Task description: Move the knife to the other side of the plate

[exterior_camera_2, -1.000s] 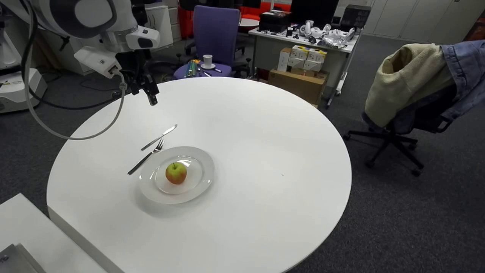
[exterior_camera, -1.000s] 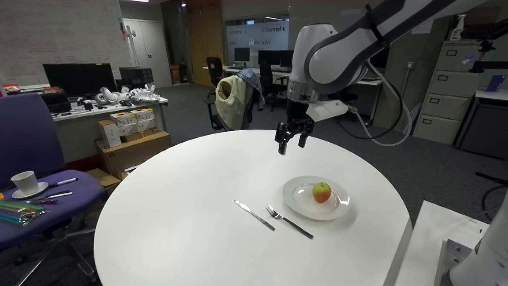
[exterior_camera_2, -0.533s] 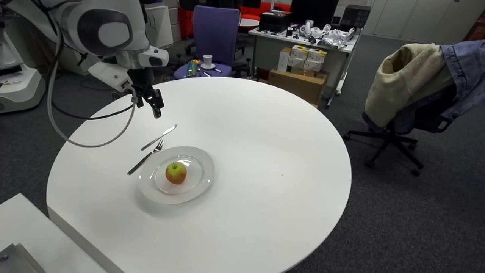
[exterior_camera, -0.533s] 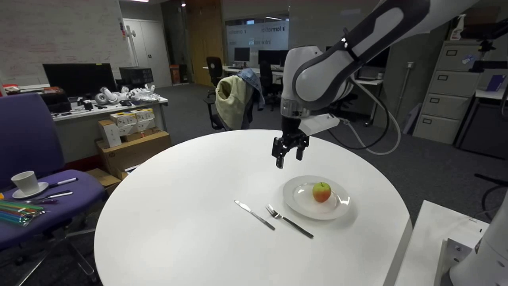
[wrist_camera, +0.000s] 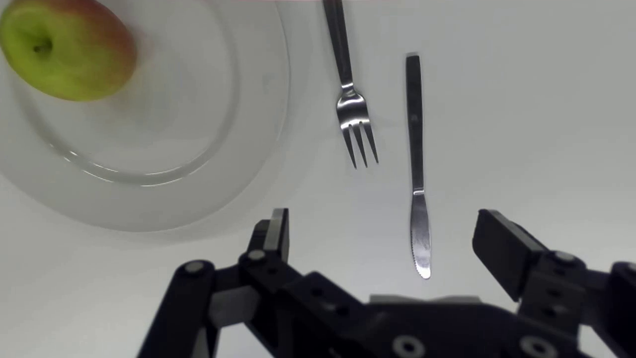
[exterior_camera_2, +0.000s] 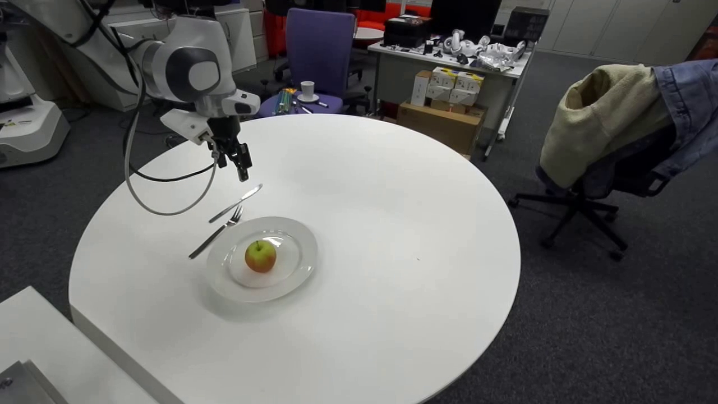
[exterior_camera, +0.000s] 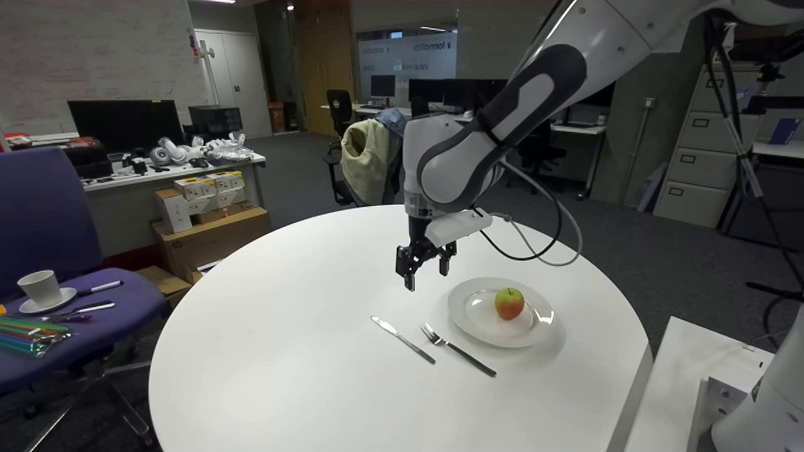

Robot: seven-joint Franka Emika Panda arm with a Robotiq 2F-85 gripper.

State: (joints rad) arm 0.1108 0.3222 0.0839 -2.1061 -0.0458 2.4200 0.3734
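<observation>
You have the tool [wrist_camera: 383,226] spread wide above the surface [exterior_camera: 270,326]. In your wrist view, the knife [wrist_camera: 417,164] lies right of centre, blade pointing down the frame (handle towards the top edge), with the fork [wrist_camera: 346,74] just left of it; the plate [wrist_camera: 261,99], bearing an apple [wrist_camera: 69,49], fills the upper left.
</observation>
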